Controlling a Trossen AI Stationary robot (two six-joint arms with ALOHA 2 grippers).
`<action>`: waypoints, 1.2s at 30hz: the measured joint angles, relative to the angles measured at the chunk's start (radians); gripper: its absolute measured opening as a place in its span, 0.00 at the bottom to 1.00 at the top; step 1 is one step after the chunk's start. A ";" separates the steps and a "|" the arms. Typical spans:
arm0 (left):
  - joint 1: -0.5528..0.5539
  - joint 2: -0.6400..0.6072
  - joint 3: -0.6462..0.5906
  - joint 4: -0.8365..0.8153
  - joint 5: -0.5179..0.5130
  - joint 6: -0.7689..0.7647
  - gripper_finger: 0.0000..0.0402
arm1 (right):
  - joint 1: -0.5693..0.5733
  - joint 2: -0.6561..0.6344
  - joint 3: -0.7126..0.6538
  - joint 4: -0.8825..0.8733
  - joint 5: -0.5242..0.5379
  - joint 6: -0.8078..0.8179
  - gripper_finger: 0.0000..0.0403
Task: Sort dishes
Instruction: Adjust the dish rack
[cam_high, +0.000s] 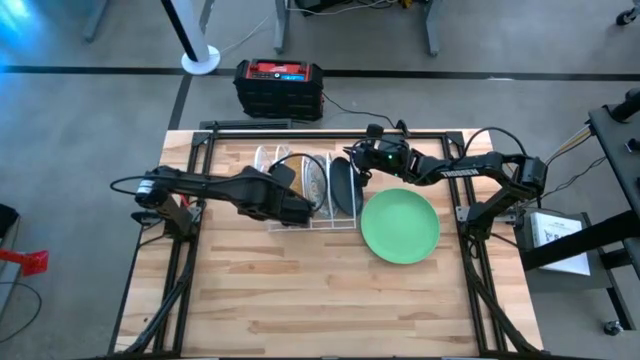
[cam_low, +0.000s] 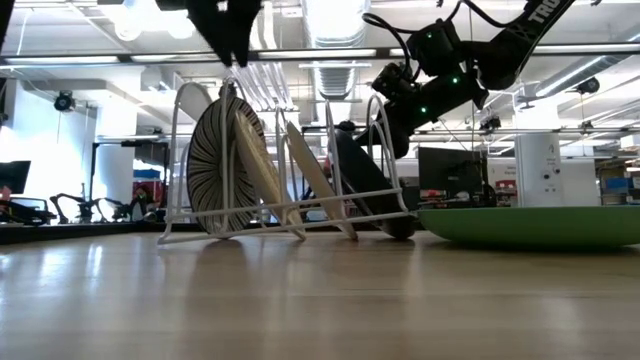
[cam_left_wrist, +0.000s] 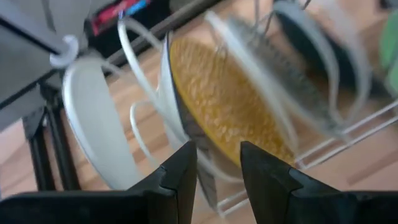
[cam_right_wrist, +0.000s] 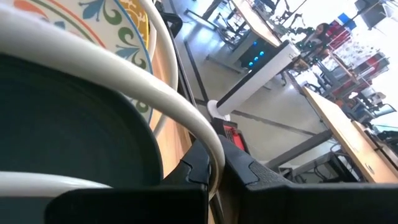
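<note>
The letters TRO can be read on the right arm. On the pale wooden plank worktop (cam_high: 300, 290), which stands on a grey floor in a workshop with desks and monitors behind, the green plate (cam_high: 400, 226) lies flat beside the white wire rack (cam_high: 305, 186), which holds the yellow plate (cam_left_wrist: 230, 99), the patterned plate (cam_low: 212, 165) and the dark plate (cam_high: 343, 183) on edge. The left gripper (cam_left_wrist: 217, 171) sits over the rack with its fingers apart around nothing, while the right gripper (cam_right_wrist: 216, 168) has its fingers closed together at a wire loop beside the dark plate.
</note>
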 joint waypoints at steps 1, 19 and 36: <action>-0.004 0.000 0.020 -0.001 -0.018 0.010 0.28 | 0.000 0.000 0.000 0.000 0.005 0.000 0.01; -0.079 0.008 0.156 -0.004 -0.215 0.074 0.28 | 0.002 0.000 -0.004 -0.034 -0.008 -0.019 0.11; -0.187 -0.091 -0.060 -0.003 -0.272 -0.091 0.28 | 0.003 -0.003 -0.004 -0.137 0.016 -0.011 0.21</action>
